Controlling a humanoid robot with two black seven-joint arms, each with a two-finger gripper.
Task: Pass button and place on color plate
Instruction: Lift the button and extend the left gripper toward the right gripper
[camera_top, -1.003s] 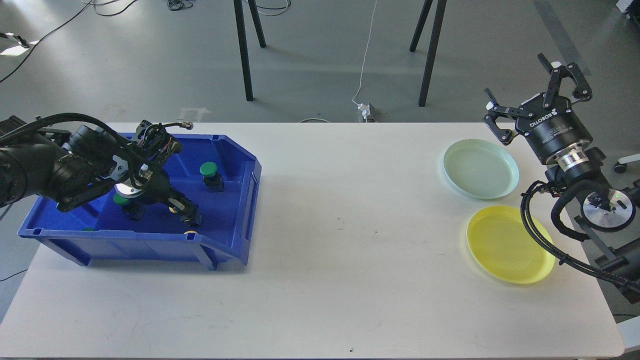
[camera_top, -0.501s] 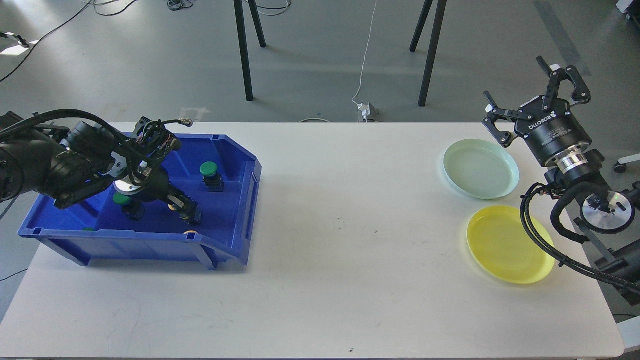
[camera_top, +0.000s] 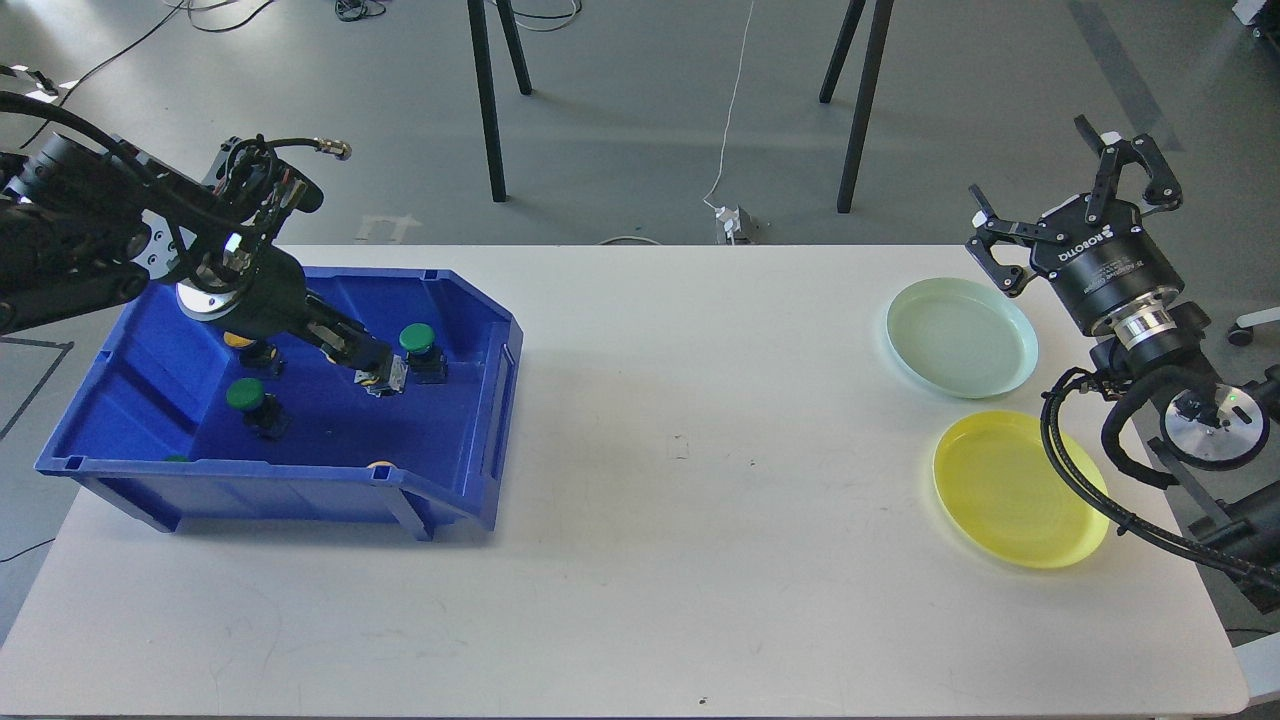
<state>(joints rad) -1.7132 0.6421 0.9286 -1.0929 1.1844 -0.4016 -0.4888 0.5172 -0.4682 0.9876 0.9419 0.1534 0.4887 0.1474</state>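
Observation:
My left gripper (camera_top: 378, 378) hangs inside the blue bin (camera_top: 300, 492), lifted off its floor, shut on a small button whose grey base shows at the fingertips; its cap colour is hidden. A green button (camera_top: 418, 340) stands right beside the gripper. Another green button (camera_top: 245, 395) stands lower left. A yellow cap (camera_top: 380, 464) peeks over the bin's front wall. My right gripper (camera_top: 1032, 160) is open and empty, held up behind the pale green plate (camera_top: 962, 337). The yellow plate (camera_top: 1020, 490) lies in front of that one.
The bin sits at the table's left. A yellow button (camera_top: 236, 341) shows under my left wrist, and a green bit (camera_top: 177, 458) at the bin's front left. My right arm's cables (camera_top: 1075, 470) hang over the yellow plate's right edge.
My left arm has risen and pulled back, lifting the gripper from the bin's front floor to beside the rear green button, with a small button in it. The right arm has barely moved.

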